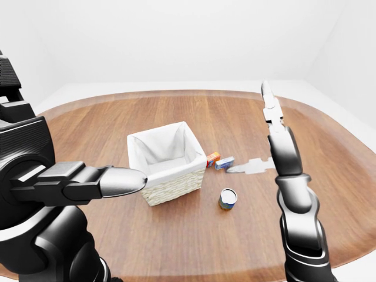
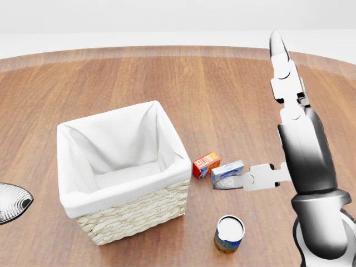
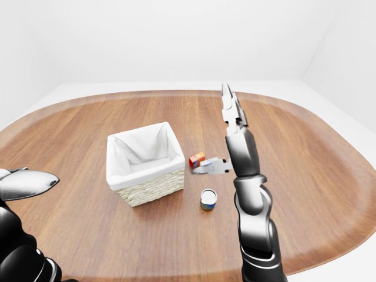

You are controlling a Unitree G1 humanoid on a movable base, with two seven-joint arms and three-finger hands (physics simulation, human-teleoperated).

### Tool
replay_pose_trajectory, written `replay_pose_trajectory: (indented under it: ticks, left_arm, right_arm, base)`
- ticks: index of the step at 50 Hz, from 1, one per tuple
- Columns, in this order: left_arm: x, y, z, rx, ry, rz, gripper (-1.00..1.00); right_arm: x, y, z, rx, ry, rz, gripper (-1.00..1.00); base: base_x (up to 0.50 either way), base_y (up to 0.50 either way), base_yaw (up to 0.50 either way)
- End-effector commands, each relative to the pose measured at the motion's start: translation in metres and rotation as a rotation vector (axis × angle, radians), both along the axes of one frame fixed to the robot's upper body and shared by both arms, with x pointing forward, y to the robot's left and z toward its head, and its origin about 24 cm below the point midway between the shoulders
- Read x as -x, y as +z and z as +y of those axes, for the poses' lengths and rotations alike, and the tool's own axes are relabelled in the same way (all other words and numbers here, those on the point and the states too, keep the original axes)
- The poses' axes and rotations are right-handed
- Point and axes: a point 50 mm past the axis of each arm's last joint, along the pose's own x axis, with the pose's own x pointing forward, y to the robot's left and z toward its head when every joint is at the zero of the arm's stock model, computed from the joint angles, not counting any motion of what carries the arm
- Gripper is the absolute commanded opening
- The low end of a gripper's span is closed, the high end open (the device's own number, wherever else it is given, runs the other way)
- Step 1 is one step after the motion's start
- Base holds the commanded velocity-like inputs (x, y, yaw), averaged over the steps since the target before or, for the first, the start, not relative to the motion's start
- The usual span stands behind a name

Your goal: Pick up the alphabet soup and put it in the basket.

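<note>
On the table (image 2: 233,83) we find the basket (image 2: 122,172) left of centre in the head view. Just to its right lie two small boxes side by side and touching, the carton (image 2: 206,164) nearer the basket and the flat box (image 2: 227,171) on its right. Below them in that view, apart from both, the alphabet soup (image 2: 229,233) stands upright near the basket's lower right corner. Our right hand (image 2: 281,139) rises at the right of the view, fingers spread, one finger reaching across the flat box. Our left hand (image 1: 120,181) sits left of the basket.
</note>
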Motion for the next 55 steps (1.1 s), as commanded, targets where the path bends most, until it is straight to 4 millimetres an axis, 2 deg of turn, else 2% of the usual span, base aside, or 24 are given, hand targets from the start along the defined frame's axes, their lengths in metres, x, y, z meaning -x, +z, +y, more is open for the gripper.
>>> replay_pose_trajectory:
  ticks: [1,6,11,17,20,27,44,55]
  left_arm:
    - [0.000,0.000,-0.001,-0.005,0.000,0.003,1.00]
    - [-0.002,-0.002,-0.001,-0.010,0.003,0.013,1.00]
    - [0.001,0.000,-0.001,-0.010,0.003,-0.002,1.00]
    - [0.001,0.000,-0.001,-0.008,0.003,-0.004,1.00]
    - [0.001,0.000,-0.001,-0.007,0.001,-0.005,1.00]
    - [0.000,-0.001,-0.001,-0.011,0.002,0.002,1.00]
    - [0.001,0.000,-0.001,-0.008,0.006,-0.004,1.00]
    - [0.003,0.001,0.000,-0.004,0.004,-0.016,1.00]
  right_arm:
    - [-0.007,-0.029,0.001,0.140,-0.058,0.163,1.00]
    - [-0.009,-0.037,0.001,0.154,-0.066,0.204,1.00]
    - [-0.008,-0.032,0.000,0.192,-0.077,0.191,1.00]
    - [-0.009,-0.055,0.000,0.329,-0.138,0.279,1.00]
    - [-0.008,-0.061,0.000,0.339,-0.149,0.309,1.00]
    - [-0.014,-0.076,-0.015,0.483,-0.285,0.343,1.00]
    - [-0.014,-0.088,-0.017,0.514,-0.303,0.383,1.00]
    - [-0.029,-0.128,-0.005,0.528,-0.248,0.465,1.00]
  base:
    - [0.00,0.00,0.00]
    - [0.00,0.00,0.00]
    - [0.00,0.00,0.00]
    - [0.00,0.00,0.00]
    - [0.00,0.00,0.00]
    - [0.00,0.00,0.00]
    - [0.00,0.00,0.00]
    - [0.00,0.00,0.00]
